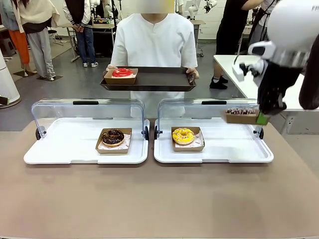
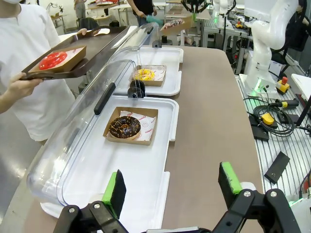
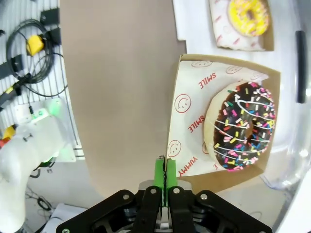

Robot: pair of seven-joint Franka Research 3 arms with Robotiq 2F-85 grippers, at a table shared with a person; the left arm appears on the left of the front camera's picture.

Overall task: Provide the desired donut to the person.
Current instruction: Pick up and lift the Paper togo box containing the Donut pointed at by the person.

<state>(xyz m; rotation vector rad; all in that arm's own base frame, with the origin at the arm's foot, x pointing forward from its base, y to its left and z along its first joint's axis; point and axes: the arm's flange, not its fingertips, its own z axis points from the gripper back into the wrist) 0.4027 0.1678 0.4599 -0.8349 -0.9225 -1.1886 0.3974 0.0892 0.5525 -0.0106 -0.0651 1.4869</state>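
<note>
Right end effector (image 1: 262, 118) on its white arm (image 1: 294, 25), raised over the surface's (image 1: 149, 199) right edge, pinches a brown cardboard tray (image 1: 238, 118); left end effector (image 2: 172, 187) gapes wide.

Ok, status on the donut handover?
Left gripper open beside left case. Right gripper shut on cardboard tray of sprinkled chocolate donut, aloft. Person holds out serving tray; raised case lid between.
</note>
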